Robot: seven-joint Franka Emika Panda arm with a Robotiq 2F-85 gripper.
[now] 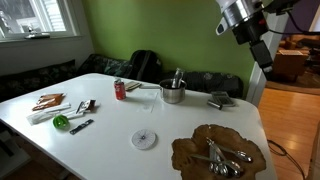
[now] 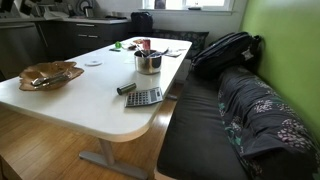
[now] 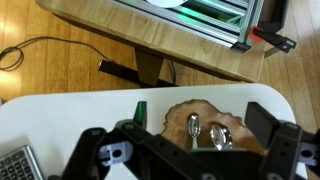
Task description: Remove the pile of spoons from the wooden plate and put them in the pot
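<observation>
spoons (image 3: 206, 130) lie piled on the wooden plate (image 3: 178, 112), straight beneath the gripper (image 3: 188, 148), which hangs high with jaws spread wide and empty. bowls show in the wrist view but the handles run under the gripper body, so the pile's long axis is hard to call; pot (image 1: 172, 93) stands well apart, farther along the table (image 1: 110, 125).

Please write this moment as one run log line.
gripper: open, empty, aloft | spoons: piled on wooden plate | pot: apart, on table

Daylight from window (image 1: 30, 12), mild glare on white table (image 1: 100, 150), low resolution, wrist-view foreground blurred
</observation>
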